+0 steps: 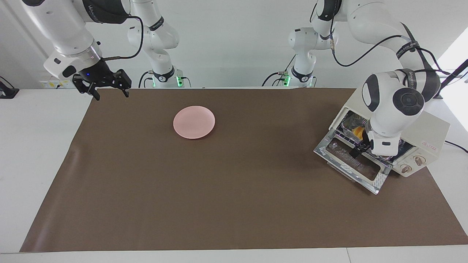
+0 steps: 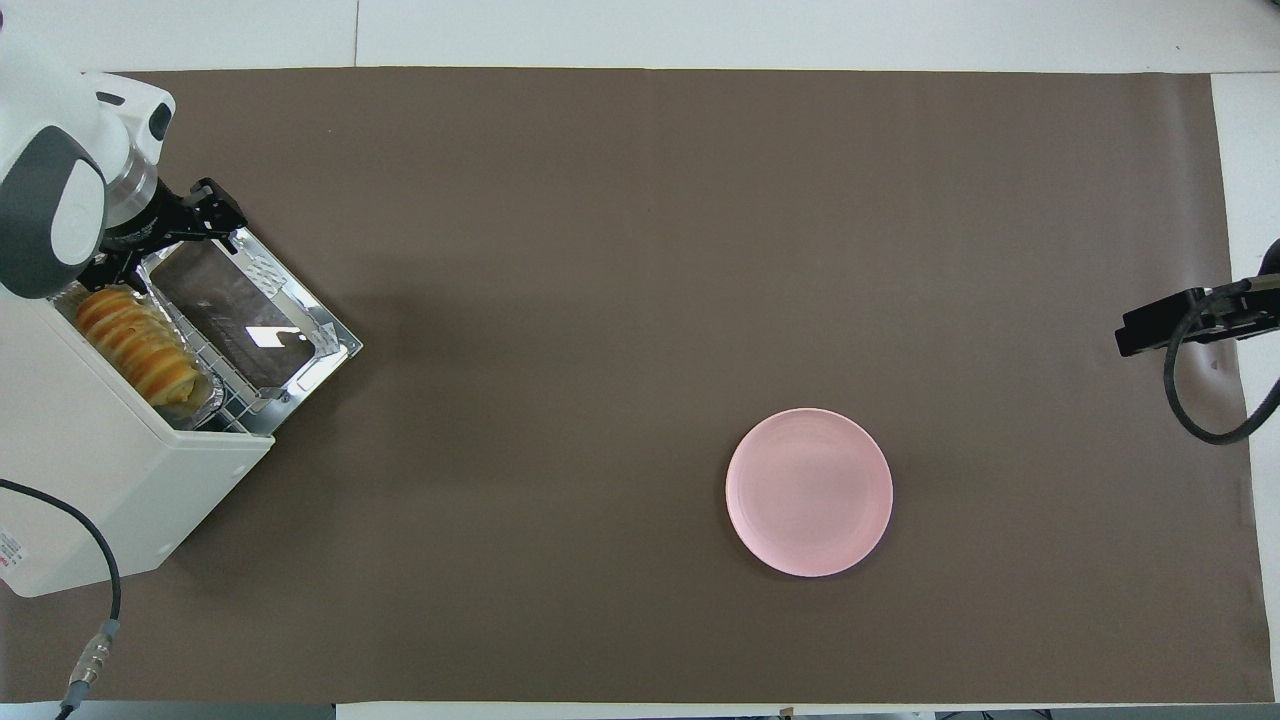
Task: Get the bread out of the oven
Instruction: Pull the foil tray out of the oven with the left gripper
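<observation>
The oven stands at the left arm's end of the table with its glass door dropped open. Inside, the bread lies in a crinkled foil tray on the wire rack. My left gripper is open and hangs over the door at the oven's mouth, by one end of the bread, holding nothing. In the facing view the left wrist hides most of the bread. My right gripper waits open and empty over the mat's edge at the right arm's end.
A pink plate lies on the brown mat, toward the right arm's end and near the robots. A cable runs past the oven at the table's edge.
</observation>
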Robot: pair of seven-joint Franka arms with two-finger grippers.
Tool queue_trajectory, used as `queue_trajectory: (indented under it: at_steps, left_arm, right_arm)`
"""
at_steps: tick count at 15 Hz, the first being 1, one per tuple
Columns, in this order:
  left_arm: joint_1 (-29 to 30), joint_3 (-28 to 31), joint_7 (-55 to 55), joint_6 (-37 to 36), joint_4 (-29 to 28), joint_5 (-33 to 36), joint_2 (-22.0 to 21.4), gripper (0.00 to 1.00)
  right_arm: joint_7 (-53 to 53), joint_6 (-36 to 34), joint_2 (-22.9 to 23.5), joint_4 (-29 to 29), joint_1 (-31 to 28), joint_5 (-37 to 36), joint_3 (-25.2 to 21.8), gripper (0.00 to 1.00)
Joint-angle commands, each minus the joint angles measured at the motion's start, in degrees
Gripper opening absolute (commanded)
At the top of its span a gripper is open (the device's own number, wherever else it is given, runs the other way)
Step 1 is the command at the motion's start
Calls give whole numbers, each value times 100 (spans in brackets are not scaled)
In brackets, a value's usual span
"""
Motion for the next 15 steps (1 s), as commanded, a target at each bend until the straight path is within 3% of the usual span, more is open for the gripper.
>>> queue_trajectory:
  at_steps: [1,4,13,15]
  left_arm:
    - [-26,46,-269,297,-617,235,-368,100]
    - [-9,46,-287,649,-1136,235,-552,100]
    - [-8,46,-278,1221,-1751,244,-588,98]
    - [-8,46,-226,1221,-1805,244,-623,72]
  right_arm:
    - [-99,-16,-129,-128,-131,-83,86,100]
    - [-99,-16,-129,-137,-131,-83,86,100]
    - [-99,-16,-129,-137,-131,-83,86,100]
    - [-99,-16,-129,-128,-131,-83,86,100]
